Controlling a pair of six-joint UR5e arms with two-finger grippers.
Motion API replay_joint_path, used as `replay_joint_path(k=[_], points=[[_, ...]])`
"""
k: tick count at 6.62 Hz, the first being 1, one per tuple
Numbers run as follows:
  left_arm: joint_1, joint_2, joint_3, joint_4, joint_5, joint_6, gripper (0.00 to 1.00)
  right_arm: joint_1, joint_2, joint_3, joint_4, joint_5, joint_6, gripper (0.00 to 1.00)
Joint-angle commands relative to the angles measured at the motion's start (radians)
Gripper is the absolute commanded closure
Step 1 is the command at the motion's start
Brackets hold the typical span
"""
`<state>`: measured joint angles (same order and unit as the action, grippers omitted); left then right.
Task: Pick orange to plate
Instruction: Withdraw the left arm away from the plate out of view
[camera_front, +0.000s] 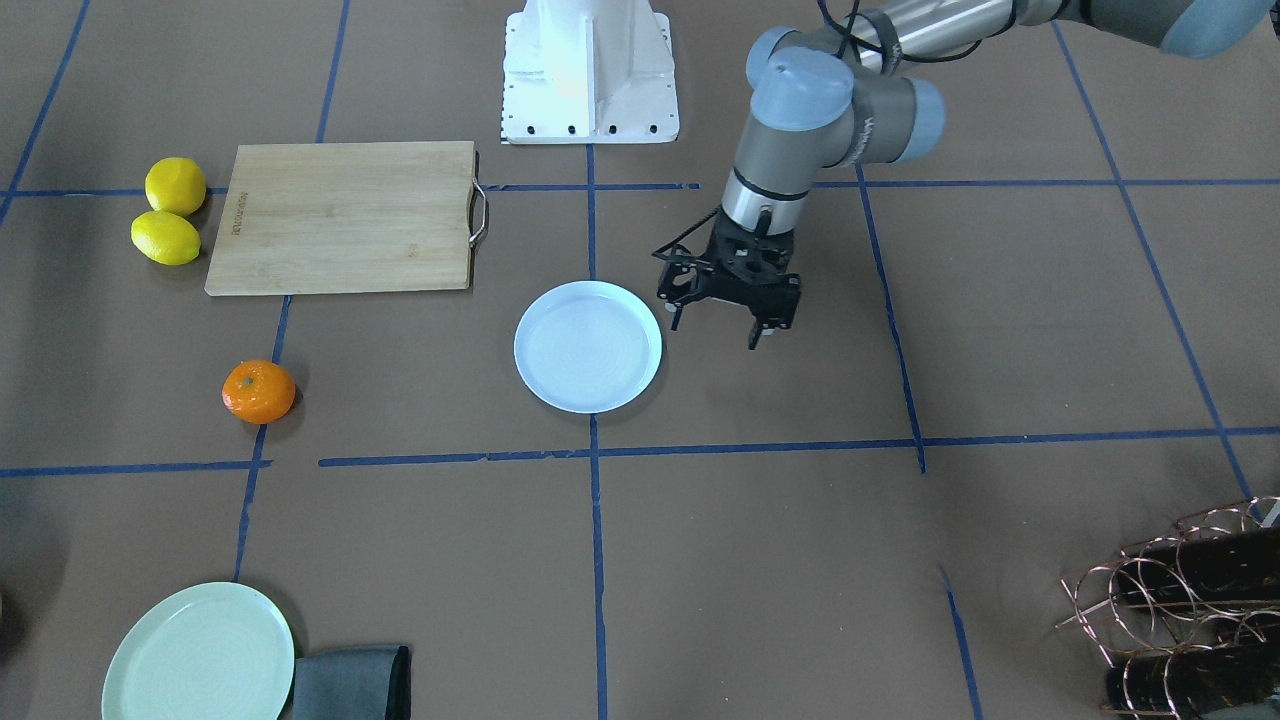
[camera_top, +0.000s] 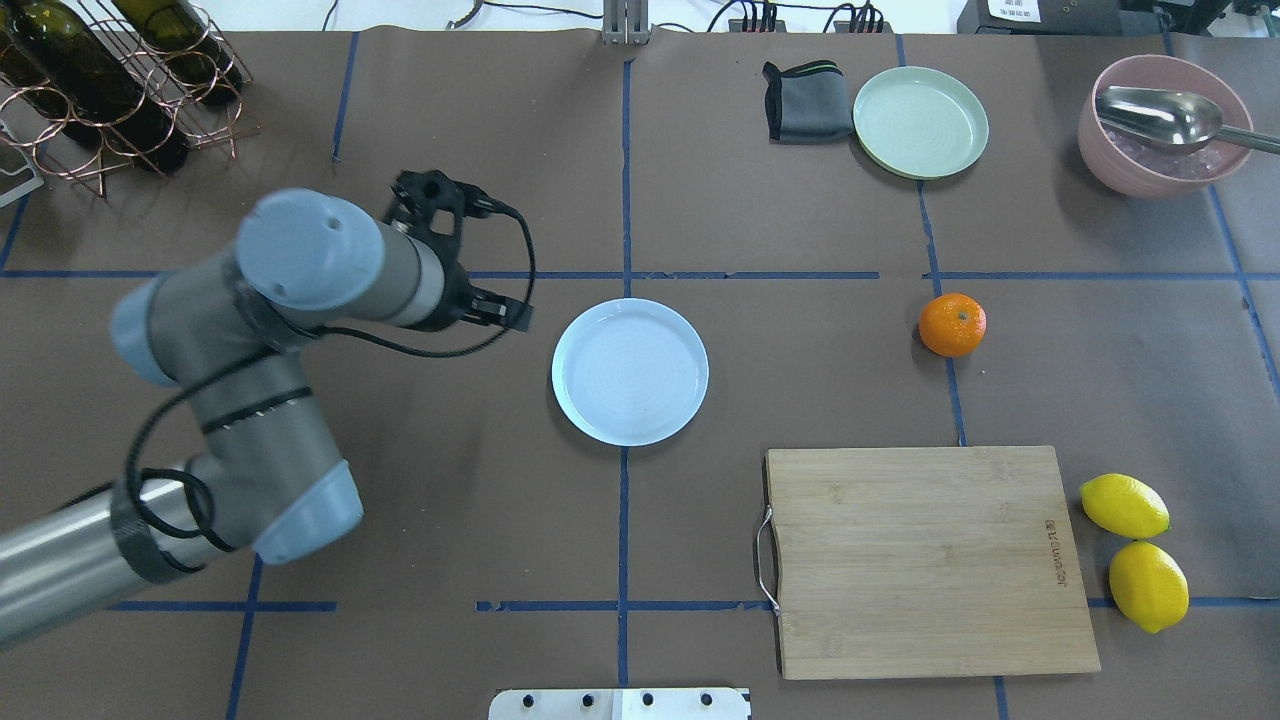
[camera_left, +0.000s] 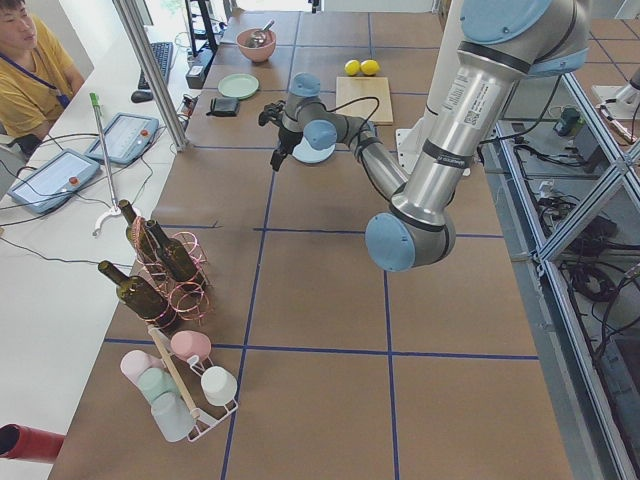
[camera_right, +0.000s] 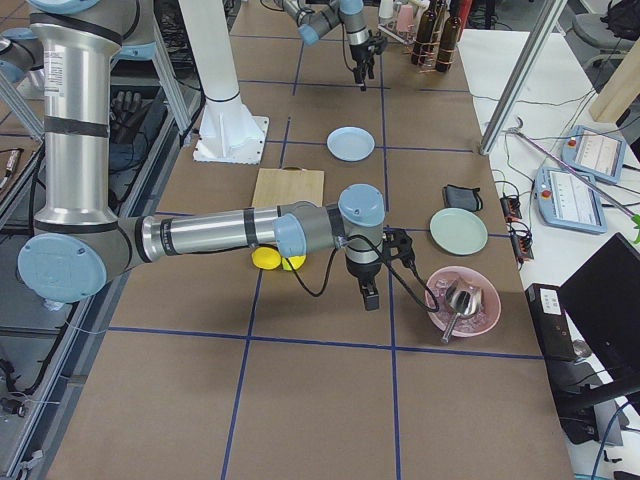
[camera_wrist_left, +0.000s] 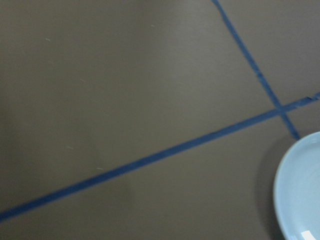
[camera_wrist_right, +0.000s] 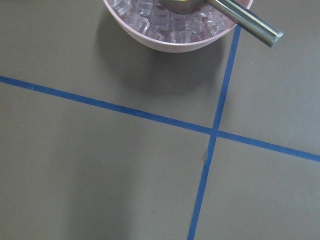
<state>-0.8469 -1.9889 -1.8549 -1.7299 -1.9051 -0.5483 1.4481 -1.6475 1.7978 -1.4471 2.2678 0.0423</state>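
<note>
The orange (camera_front: 259, 391) rests on the brown table, far to the right of the arm in the overhead view (camera_top: 952, 324). Mid-table lies the pale bluish-white plate (camera_front: 588, 346), holding nothing, and its rim (camera_wrist_left: 300, 190) shows at the right edge of the left wrist view. My left gripper (camera_front: 714, 335) hangs open and holding nothing just beside that plate, on the side away from the orange. My right gripper (camera_right: 368, 296) shows only in the exterior right view, hovering next to a pink bowl; it is open.
A wooden cutting board (camera_top: 920, 560) lies near the robot's right, with two lemons (camera_top: 1124, 505) beside it. A pale green plate (camera_top: 920, 121), a grey cloth (camera_top: 803, 102) and a pink bowl (camera_top: 1160, 125) of ice with a metal scoop stand at the far edge. A bottle rack (camera_top: 100, 80) is far left.
</note>
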Motion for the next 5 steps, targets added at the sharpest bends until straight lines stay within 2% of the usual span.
replay_joint_path(k=[1,2,3,5], points=[[-0.299,0.15,-0.001,0.027,-0.24,0.282,0.0,0.0,0.0,0.0,0.001,-0.001,0.001,0.0],[-0.393,0.236,0.002,0.03,-0.332,0.339,0.0,0.0,0.0,-0.001,0.001,-0.001,0.001,0.0],[-0.49,0.322,0.017,0.035,-0.368,0.359,0.0,0.0,0.0,-0.002,0.001,-0.001,0.001,0.0],[-0.521,0.425,0.074,0.035,-0.368,0.405,0.0,0.0,0.001,0.0,0.001,-0.001,0.001,0.0]])
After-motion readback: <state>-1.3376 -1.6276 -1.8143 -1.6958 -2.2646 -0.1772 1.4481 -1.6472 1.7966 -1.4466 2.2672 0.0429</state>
